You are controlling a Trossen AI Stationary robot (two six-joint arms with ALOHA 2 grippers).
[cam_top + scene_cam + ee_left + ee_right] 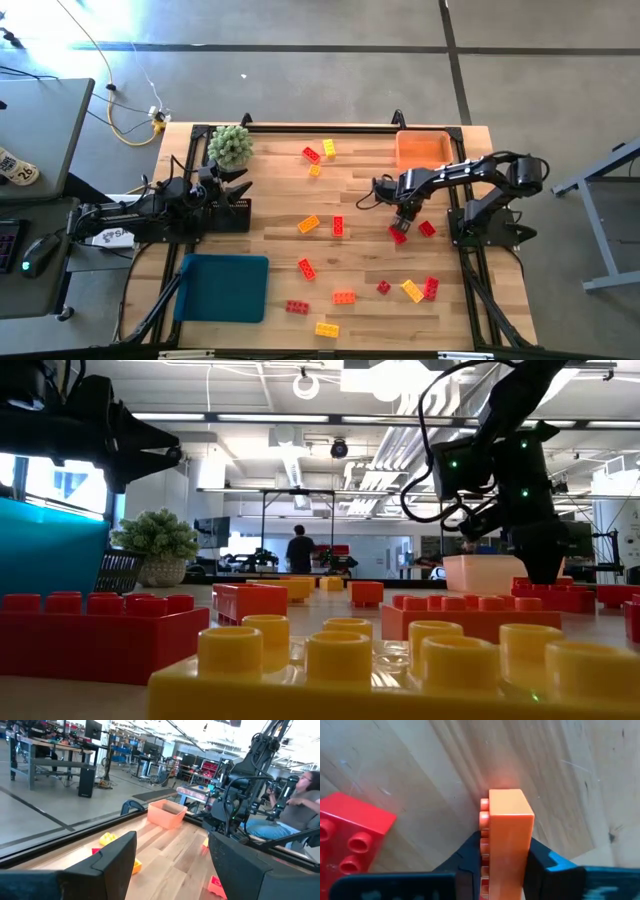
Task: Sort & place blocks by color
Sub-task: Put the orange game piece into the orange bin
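Near the right side of the pale wooden tabletop, your right tool hangs low and pinches a small red studded plastic brick between its two dark fingers, studs turned sideways. The grip takes the brick across its studded top and underside, which looks chosen so it stays square and cannot twist. It hovers just above the wood beside a red studded plastic brick; the shallow orange plastic tray lies near, toward the far edge.

The other small red, orange and yellow studded bricks lie scattered over the middle and near half of the tabletop, some close together, so most of the sorting looks undone. A flat teal plastic tray sits at the near left corner.

Your left tool waits at the left side, fingers spread wide with nothing between them, just beside the green spiky plant ball, out of the working arm's way.

A seated person shows in the room beyond the tabletop.

As for writing, a white label on the left arm's base carries dark letters you cannot read, and no brand is legible on the bricks
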